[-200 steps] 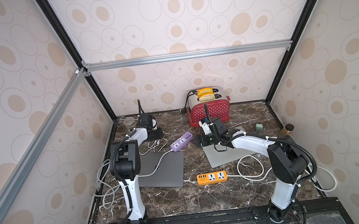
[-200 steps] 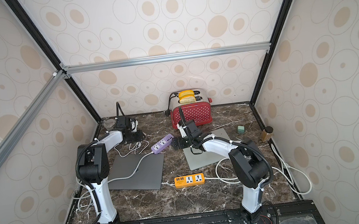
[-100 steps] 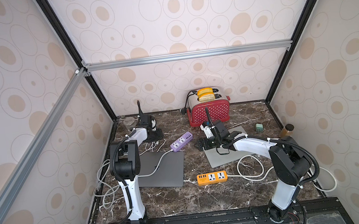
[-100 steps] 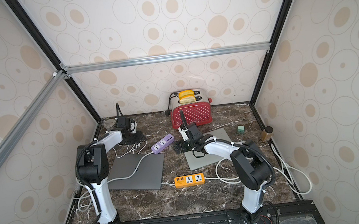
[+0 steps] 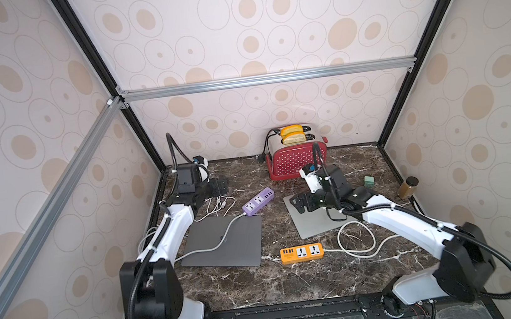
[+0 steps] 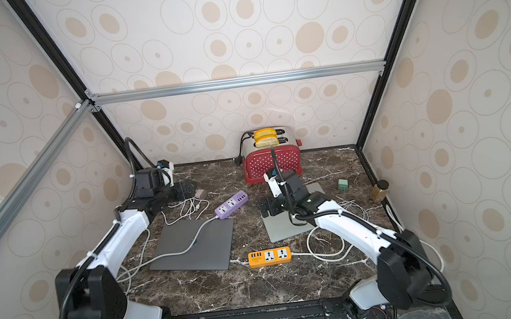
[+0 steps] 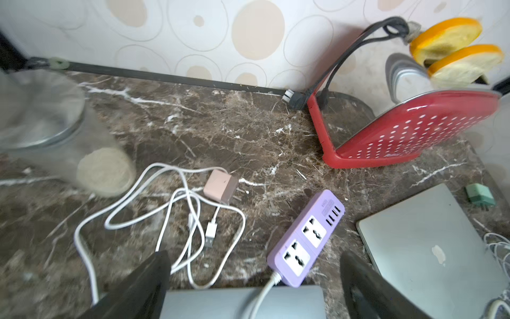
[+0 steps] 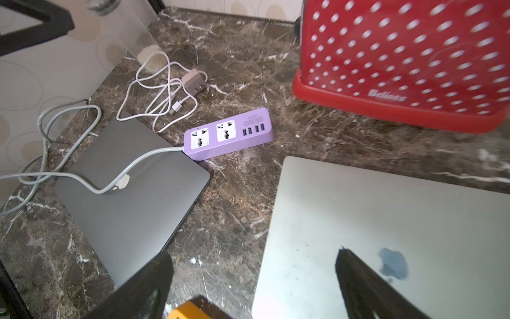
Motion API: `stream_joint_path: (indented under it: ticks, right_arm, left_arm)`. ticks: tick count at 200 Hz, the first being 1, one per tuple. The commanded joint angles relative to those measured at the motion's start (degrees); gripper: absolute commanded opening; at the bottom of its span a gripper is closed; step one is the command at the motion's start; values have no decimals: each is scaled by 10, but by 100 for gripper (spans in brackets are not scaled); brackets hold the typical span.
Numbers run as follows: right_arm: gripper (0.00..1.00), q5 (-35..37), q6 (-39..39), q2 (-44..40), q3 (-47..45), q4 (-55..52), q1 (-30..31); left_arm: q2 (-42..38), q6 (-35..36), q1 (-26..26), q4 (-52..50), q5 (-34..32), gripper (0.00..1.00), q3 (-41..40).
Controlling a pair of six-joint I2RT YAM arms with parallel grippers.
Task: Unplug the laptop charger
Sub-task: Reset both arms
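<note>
Left wrist view: small pinkish-beige cube charger [image 7: 220,185] lies unplugged on marble worktop [image 7: 220,124], near lilac power strip [image 7: 306,237]; left end effector [image 7: 254,265] gapes empty; right end effector [image 8: 254,254] released; best retreat probably lifts clear of looped white cable [image 7: 176,198].

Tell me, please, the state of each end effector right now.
Left end effector: open, holding nothing.
Right end effector: open, holding nothing.

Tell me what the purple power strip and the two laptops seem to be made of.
Purple power strip: probably plastic, smooth moulded shell with a faint sheen. Dark grey laptop and silver laptop: likely metal, satin lids with soft reflections.
</note>
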Motion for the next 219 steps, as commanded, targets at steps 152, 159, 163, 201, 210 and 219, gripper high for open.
stream_joint_path:
  ticks: [152,159,163,201,210,219]
  right_arm:
    - [100,423,-158,-596,-374,-10,-89]
    - [100,435,-162,-619,-389,0,-90]
    - [100,439,-164,-629,-396,5,-90]
    - [100,418,-188,-584,-428,51,-91]
    - [100,414,-198,-551,-438,90,-91]
    - [100,402,-215,-517,-452,150,-95]
  left_arm:
    - [-61,87,4,402,-360,99,-362]
    - [-42,93,5,431,-350,99,-368]
    - [-29,96,5,450,-343,99,-371]
    - [51,140,11,439,-281,99,-309]
    - [52,142,19,425,-261,99,-301]
    - [49,147,25,456,-247,99,-314]
